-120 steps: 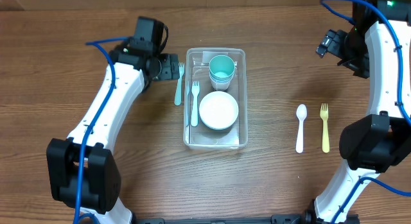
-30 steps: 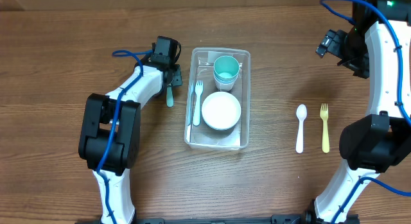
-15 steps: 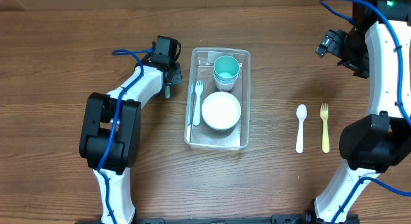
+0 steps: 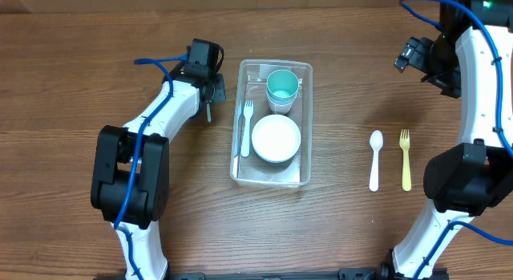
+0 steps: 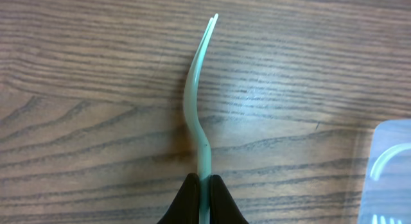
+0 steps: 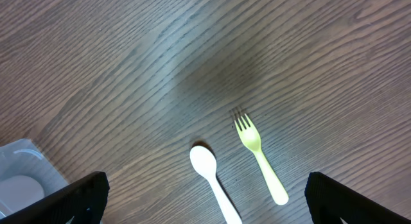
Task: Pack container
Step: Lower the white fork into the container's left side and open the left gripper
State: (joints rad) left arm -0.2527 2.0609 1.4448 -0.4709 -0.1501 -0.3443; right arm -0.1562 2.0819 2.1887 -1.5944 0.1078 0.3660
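Note:
The clear container sits mid-table and holds a teal cup, a white bowl and a white fork. Just left of it, my left gripper is shut on the handle of a teal fork; in the left wrist view the black fingertips pinch the handle, and the tines point away over the wood. My right gripper hangs open, high above a white spoon and a yellow fork, touching neither.
The container's corner shows at the right edge of the left wrist view, close to the held fork. In the right wrist view the white spoon and yellow fork lie side by side, and the container is at lower left.
My left gripper has closed on the teal fork's handle beside the container, and its arm has shifted slightly. The right arm has not moved.

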